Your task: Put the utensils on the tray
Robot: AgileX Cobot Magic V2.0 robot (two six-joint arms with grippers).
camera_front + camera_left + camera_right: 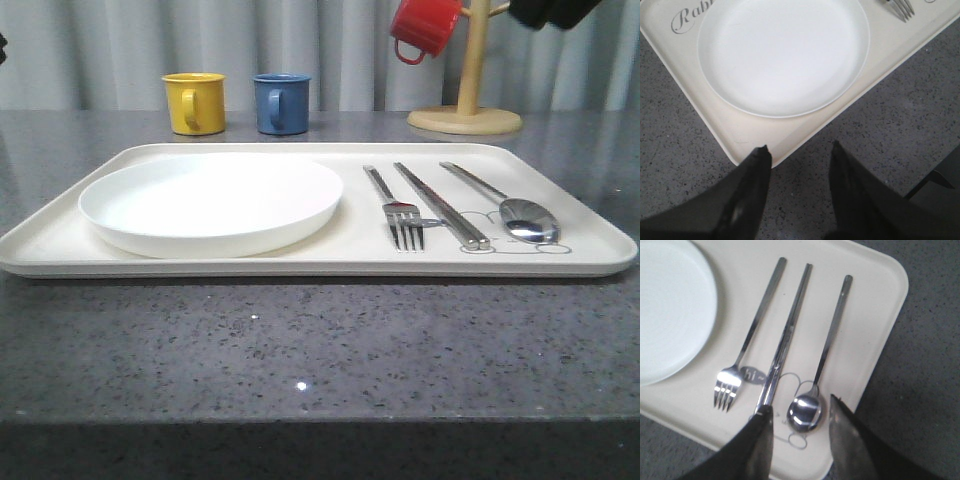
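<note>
Utensils all sit on the tray already, toward its right end: a four-tined fork, flat straight chopsticks and an oval-bowled spoon, side by side, handles pointing to the far edge, all shiny steel. We see the tray as matte cream with rounded corners and a low rim, resting on speckled grey stone counter. A glossy round white plate takes up its left half.

Left gripper hangs over the tray's near left corner, dark fingers spread apart with nothing between them. Right gripper hovers above the spoon bowl, fingers likewise parted and empty; its left finger covers the chopstick tips.

Grey print under the cutlery is mostly hidden, we can't make out the drawing. The left wrist camera catches script reading "Rab", cut off at the frame edge. Out front, a yellow mug and blue mug stand past the far edge, and a red mug hangs on a wooden stand.
</note>
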